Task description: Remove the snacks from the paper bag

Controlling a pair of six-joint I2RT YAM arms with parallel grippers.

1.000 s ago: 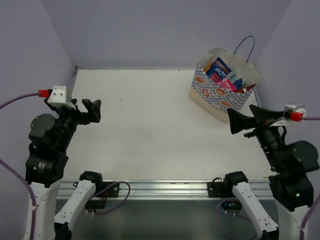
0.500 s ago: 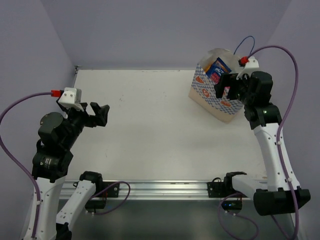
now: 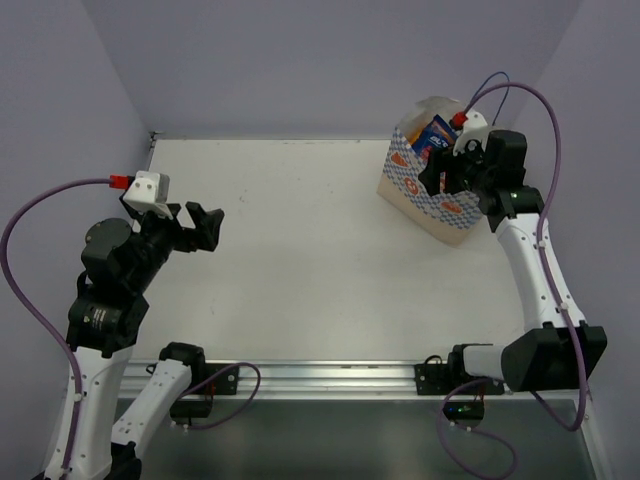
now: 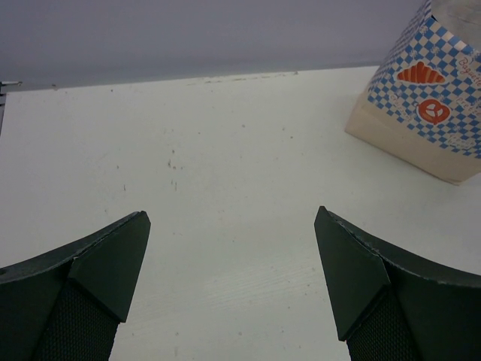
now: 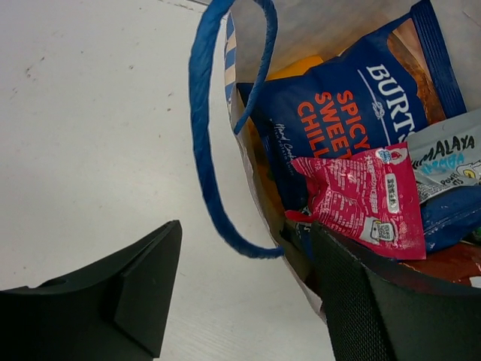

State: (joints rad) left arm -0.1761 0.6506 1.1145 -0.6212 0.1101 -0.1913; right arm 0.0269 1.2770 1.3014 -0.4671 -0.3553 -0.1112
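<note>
The paper bag (image 3: 405, 170) stands at the far right of the table, mouth up and tilted. My right gripper (image 3: 447, 176) is open at its mouth. In the right wrist view the gripper (image 5: 246, 229) straddles the bag's near wall (image 5: 323, 30), one finger outside over the table and one inside. Snacks lie in the bag: a blue packet (image 5: 338, 113), a pink packet (image 5: 361, 199), a silvery-teal packet (image 5: 451, 158) and an orange one (image 5: 301, 69) behind. A blue cord handle (image 5: 207, 150) loops before the fingers. My left gripper (image 3: 200, 228) is open and empty above the table's left side.
The white table (image 3: 300, 250) lies between the arms. In the left wrist view the bag (image 4: 428, 113) shows at the far right, well beyond my open left gripper (image 4: 231, 214). Purple walls close the back and sides.
My right arm has swung down from the near right of the table to the bag's mouth and edged further in. The left gripper has moved slightly right.
</note>
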